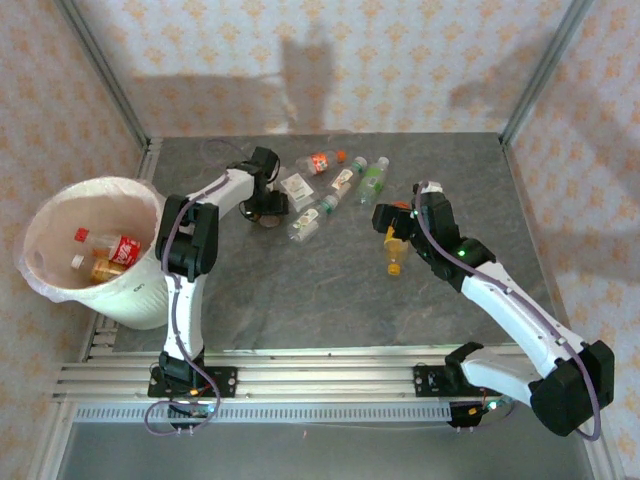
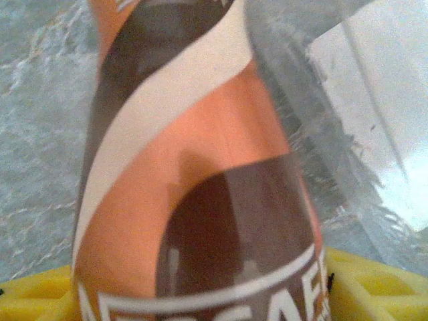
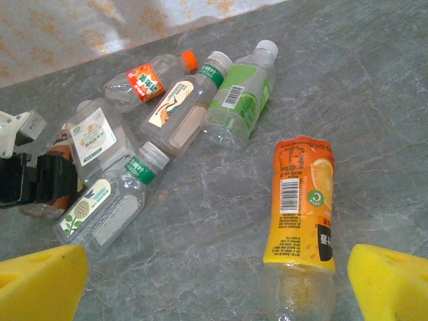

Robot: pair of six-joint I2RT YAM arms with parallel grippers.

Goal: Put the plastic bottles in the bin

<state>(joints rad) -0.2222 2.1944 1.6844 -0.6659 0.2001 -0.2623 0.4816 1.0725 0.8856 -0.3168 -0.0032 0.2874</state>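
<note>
Several bottles (image 1: 372,180) on grey marbled table (image 1: 320,290), floral-papered walls (image 1: 400,60); bin (image 1: 130,300) left

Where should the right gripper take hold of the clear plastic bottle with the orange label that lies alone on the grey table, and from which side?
Grip the orange-labelled clear plastic bottle across its labelled middle, coming from above. It lies flat, apart from the other bottles, so both long sides are free, and the label band looks straight-walled. The open right gripper straddles its clear end.
</note>
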